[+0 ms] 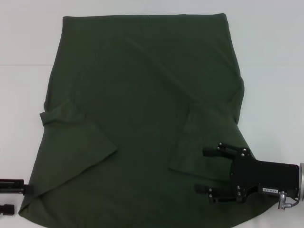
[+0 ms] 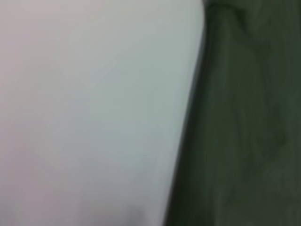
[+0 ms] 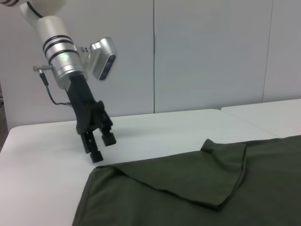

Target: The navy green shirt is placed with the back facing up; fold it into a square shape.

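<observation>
Shirt (image 1: 142, 118) lies spread flat across the white bench (image 1: 275, 71), plain side up, both sleeves already turned in over the body, its long axis running away from me. My right claw (image 1: 204, 171) hovers low over the near right part of the cloth, fingers apart and gripping nothing, pointing toward the folded right sleeve just beside it. My left claw (image 1: 14, 197) sits off the near left corner, on the bench side of the edge. I judge the left arm nearer its work. The right wrist view shows the left claw (image 3: 99, 148) fully open above the shirt's corner; the head view barely catches it.
</observation>
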You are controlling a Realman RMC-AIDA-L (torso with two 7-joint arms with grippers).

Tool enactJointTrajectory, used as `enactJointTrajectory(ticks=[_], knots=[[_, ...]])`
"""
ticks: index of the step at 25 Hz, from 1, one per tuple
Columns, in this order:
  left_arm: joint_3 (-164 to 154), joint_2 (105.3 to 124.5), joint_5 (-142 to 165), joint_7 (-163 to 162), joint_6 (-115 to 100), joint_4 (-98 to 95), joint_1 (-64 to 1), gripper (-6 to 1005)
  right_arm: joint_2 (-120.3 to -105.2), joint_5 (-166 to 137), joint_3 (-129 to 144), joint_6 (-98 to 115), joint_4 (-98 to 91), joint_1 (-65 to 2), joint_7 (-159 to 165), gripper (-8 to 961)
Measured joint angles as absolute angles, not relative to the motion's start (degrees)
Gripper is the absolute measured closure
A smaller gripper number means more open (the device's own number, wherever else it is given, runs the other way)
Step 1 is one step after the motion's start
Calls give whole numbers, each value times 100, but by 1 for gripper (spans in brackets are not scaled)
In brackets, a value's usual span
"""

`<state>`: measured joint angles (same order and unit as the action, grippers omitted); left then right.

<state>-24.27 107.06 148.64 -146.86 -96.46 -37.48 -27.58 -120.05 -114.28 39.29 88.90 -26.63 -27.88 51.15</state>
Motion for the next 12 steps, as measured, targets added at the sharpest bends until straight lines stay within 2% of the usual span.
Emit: enactJointTrajectory(ticks=[12], knots=[[-2427,10748,15003,-14695,-9547,-3701,-2809,123,-12005,-11408,3929,8885,-2663,-2776,5124,6]])
